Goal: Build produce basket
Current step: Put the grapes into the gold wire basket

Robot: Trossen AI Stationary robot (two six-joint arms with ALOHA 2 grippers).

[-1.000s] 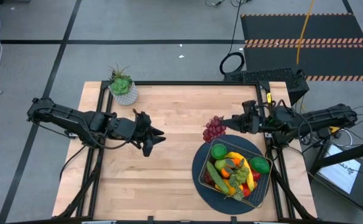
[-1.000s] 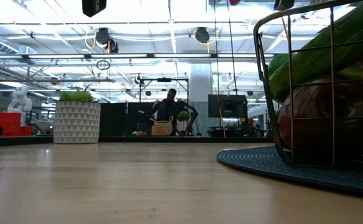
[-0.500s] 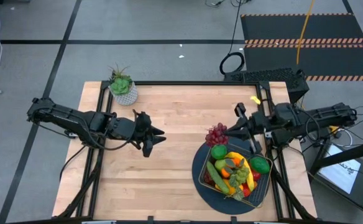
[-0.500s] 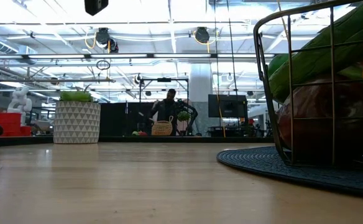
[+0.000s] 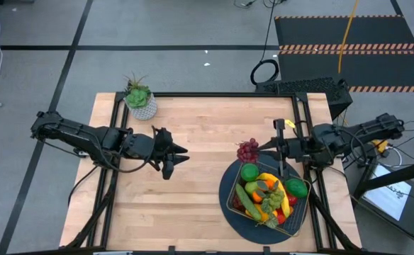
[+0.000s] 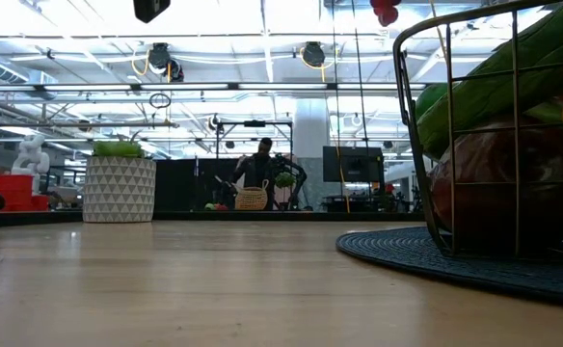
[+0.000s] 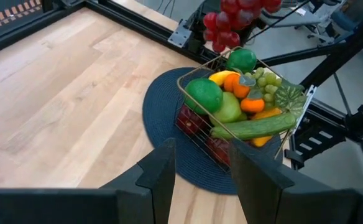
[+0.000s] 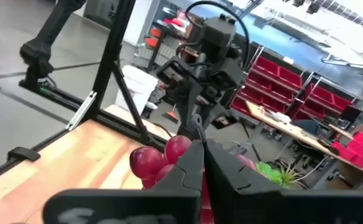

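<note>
Pale wooden planks make up the tabletop (image 5: 193,142), framed by dark rails, with grey floor, taped lines and a black mat with striped edges beyond it. Seen level across the wood, the room behind is a bright workshop with ceiling lights, red bins and a person far off at another station. A potted plant (image 5: 140,99) in a white patterned pot stands at the far corner, well apart from the basket (image 5: 269,195).

That dark wire basket sits on a round dark blue mat (image 5: 230,205) and is already heaped with produce: a cucumber (image 7: 253,126), limes, oranges, a banana, green grapes and red fruit. The right claw (image 5: 262,148) is pressed together on the stem of a bunch of red grapes (image 5: 247,149), holding it in the air just beside the basket's far edge. The step in hand appears to be carrying this bunch over the pile. Next it would need to move a little farther above the basket, lower, and let go where the grapes will not roll off.

The left claw (image 5: 175,157) waits partly spread, well apart from the basket, holding nothing.
</note>
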